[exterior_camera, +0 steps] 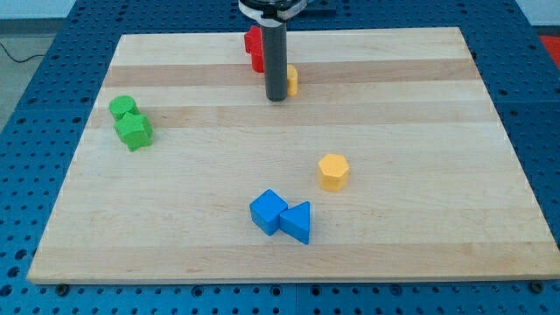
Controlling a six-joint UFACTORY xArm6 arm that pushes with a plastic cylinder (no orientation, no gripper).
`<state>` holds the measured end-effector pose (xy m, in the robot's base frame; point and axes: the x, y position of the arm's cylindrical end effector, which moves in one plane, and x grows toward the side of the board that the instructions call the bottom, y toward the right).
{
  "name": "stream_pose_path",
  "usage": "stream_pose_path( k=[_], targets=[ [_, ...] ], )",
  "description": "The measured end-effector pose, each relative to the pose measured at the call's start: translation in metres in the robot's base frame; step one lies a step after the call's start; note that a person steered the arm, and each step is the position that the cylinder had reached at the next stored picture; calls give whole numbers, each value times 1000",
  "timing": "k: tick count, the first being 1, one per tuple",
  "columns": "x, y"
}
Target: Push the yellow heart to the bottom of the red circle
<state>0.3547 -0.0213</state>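
Blue perforated metal surrounds a pale wooden board (175, 219) made of lengthwise planks, which fills most of the view; a thin dark cable shows at the view's top left corner, off the board.

Near the board's left edge, in its upper half, sit two green blocks touching each other: a rounded green block (122, 107) and, just below and to its right, a green star-like block (135, 131).

Near the board's bottom edge, about midway across, a blue cube (268, 211) touches a blue triangular block (297, 222) on its right side.

At the board's top edge, just left of centre, red blocks (252, 48) stand partly hidden behind the dark rod, so I cannot tell their shapes or how many there are; the red circle cannot be picked out from them. The straight dark rod comes down from the view's top, and my tip (277, 98) rests on the board just below the red blocks. No jaws or fingers exist on this rod, so it holds nothing.

A small yellow block (292, 80), the yellow heart by its colour though its shape is mostly hidden, peeks out directly at the rod's right side, touching or nearly touching it, slightly above my tip. It lies below and to the right of the red blocks, close to them.

Farther right and lower, near the board's middle, a yellow hexagonal block (333, 171) stands alone, well apart from my tip.
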Motion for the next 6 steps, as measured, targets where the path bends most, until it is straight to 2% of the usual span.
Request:
stream_pose_path(
  k=[1,2,4,6],
  targets=[
    [19,27],
    [18,53],
    [-24,37],
    [-24,7]
  ],
)
